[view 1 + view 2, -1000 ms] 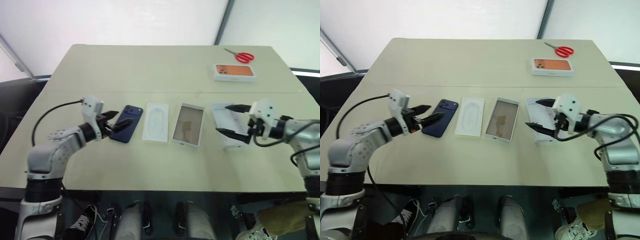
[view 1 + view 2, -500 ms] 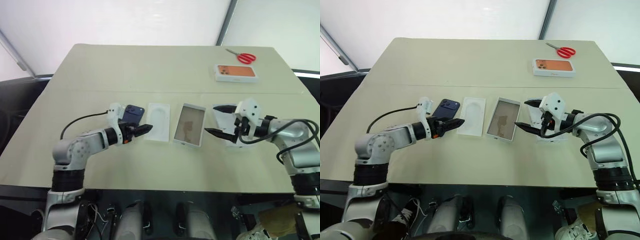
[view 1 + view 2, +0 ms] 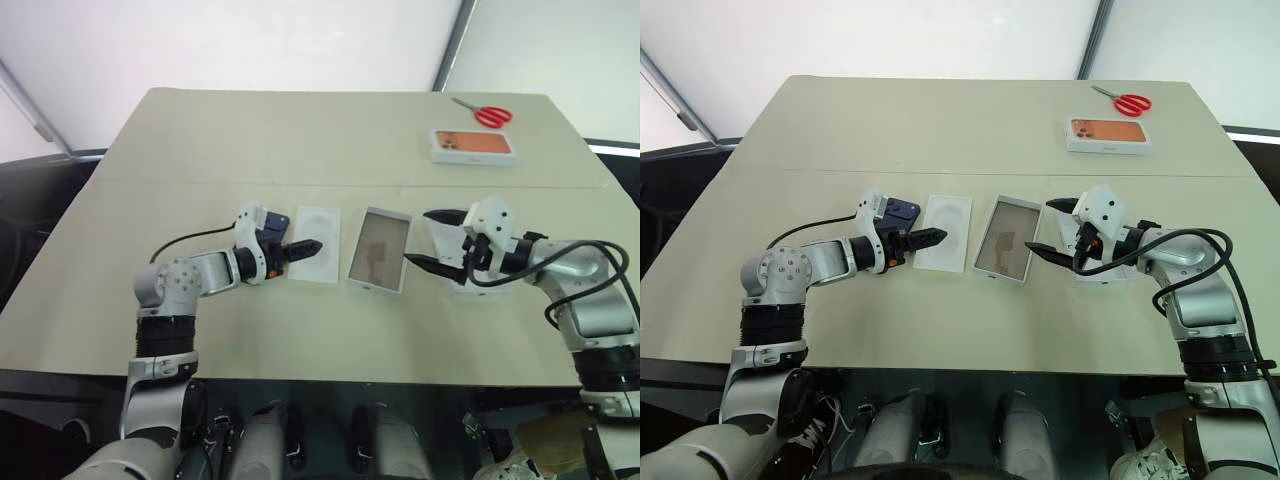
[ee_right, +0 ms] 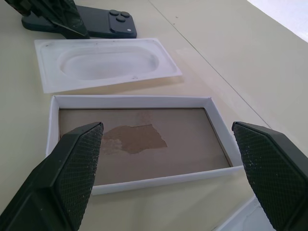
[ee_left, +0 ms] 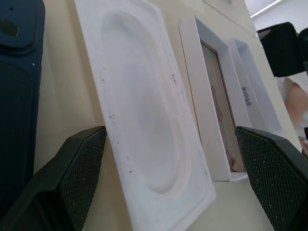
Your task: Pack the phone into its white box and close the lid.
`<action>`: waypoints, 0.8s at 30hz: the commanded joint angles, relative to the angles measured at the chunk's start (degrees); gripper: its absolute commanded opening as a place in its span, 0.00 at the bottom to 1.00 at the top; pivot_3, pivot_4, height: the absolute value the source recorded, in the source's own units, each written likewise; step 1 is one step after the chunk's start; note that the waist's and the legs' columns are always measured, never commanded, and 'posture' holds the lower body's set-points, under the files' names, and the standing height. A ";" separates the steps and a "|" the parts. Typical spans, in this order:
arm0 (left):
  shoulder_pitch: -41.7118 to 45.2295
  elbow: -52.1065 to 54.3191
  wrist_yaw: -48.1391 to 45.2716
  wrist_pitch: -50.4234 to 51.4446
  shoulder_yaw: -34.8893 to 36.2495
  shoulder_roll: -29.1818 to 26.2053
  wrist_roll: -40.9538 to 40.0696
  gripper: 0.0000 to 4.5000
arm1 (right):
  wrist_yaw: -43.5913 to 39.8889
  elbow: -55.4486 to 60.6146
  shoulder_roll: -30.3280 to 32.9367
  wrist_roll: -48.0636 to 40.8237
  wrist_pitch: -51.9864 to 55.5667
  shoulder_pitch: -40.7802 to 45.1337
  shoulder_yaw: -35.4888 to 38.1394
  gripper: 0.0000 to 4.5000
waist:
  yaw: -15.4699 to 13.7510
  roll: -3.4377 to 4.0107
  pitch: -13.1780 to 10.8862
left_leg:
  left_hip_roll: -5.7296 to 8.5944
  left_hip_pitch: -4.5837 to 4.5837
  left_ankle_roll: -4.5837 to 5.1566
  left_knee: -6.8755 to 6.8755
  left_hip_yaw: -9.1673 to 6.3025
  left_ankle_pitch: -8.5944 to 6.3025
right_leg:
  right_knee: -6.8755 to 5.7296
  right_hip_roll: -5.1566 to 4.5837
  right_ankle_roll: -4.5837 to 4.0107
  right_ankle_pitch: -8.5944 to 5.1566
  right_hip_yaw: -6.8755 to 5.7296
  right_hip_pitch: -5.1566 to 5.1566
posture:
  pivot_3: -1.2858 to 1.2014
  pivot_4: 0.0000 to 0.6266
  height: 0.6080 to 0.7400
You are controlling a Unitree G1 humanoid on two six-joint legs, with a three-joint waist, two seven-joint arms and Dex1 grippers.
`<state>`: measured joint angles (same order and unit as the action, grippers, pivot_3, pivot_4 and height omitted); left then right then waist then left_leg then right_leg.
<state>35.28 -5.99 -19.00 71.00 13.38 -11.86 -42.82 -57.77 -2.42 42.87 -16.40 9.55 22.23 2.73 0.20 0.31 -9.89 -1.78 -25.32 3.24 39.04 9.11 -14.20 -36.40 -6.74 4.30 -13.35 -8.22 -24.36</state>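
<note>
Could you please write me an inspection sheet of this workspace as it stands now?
Surface: beige table, seam across the middle.
Job's things: phone, insert tray, white box open with nothing in it, and lid lying in a row.
Clutter: scissors and orange-picture box at the far right.
Grippers: left gripper open over the tray; right gripper open between box and lid.
Cables: black cable on the left arm, another on the right.
Surroundings: white tent wall.
</note>
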 commanded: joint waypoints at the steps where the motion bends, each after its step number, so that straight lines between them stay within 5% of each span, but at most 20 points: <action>1: 0.16 -0.82 -0.06 0.05 -0.13 1.43 -0.31 0.88 | 0.53 2.46 -0.14 0.05 -1.13 0.17 0.68 1.00 | -0.35 0.00 0.00 | 0.00 0.00 0.00 0.02 0.00 0.00 | 0.00 -0.01 0.00 0.00 0.00 0.00 | 0.52 0.24 0.98; 9: -0.57 -1.35 1.42 0.58 2.88 1.91 -1.53 0.03 | 0.98 2.90 -0.03 0.64 -1.73 -0.37 0.83 1.00 | -0.77 -0.01 0.00 | 0.00 -0.01 0.00 0.04 0.00 0.00 | 0.01 -0.02 0.00 0.00 0.01 -0.01 | 0.52 0.24 0.98; 24: 0.52 -0.15 5.74 3.58 12.57 2.15 -7.43 0.00 | -0.41 6.17 -1.13 -0.35 0.78 -2.79 -2.01 1.00 | -0.77 -0.02 -0.01 | -0.02 -0.01 0.00 0.04 -0.01 0.00 | 0.01 -0.02 0.00 0.00 0.00 -0.01 | 0.52 0.24 0.98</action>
<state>34.35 -7.70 -13.54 74.08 23.99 -9.32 -48.07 -57.33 0.71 41.99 -15.77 9.83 20.15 1.33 -0.57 0.29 -9.90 -1.80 -25.33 3.24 39.08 9.08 -14.20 -36.40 -6.76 4.29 -13.34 -8.21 -24.38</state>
